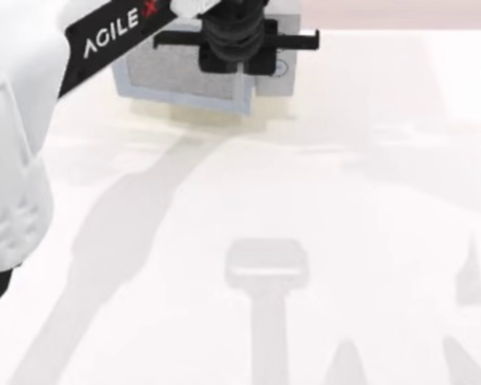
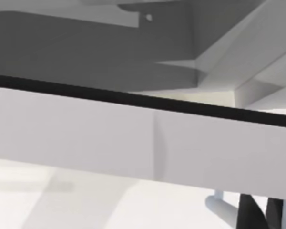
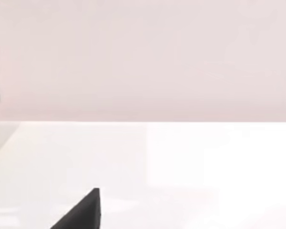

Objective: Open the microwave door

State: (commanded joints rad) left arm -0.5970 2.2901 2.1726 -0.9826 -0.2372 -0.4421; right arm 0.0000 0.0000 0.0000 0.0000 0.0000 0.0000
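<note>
The microwave [image 1: 276,60] sits at the far edge of the table [image 1: 305,200], a little left of centre in the top view, its front facing the near side. The door [image 1: 172,76], a light-grey frame around a speckled mesh window, covers most of that front. Its right edge appears to stand slightly out from the oven body, swung a small way toward the near side, while the knob panel lies just beside it on the right.

The left arm [image 1: 104,32], marked AGILEX, reaches in from the near left across the table to the oven. The left gripper [image 1: 244,68] hangs directly over the door's right edge, where the door meets the knob panel. Its black body hides the fingertips from above, so whether the fingers are wide, narrow or clamped on the door cannot be told.

The left wrist view looks along a pale grey panel with a dark strip on its upper edge, very close to the camera; dark gripper parts show at one corner, but their spacing is not clear.

The right arm is out of the top view. In the right wrist view only a dark fingertip [image 3: 83,212] shows above bare table, well apart from the oven.
</note>
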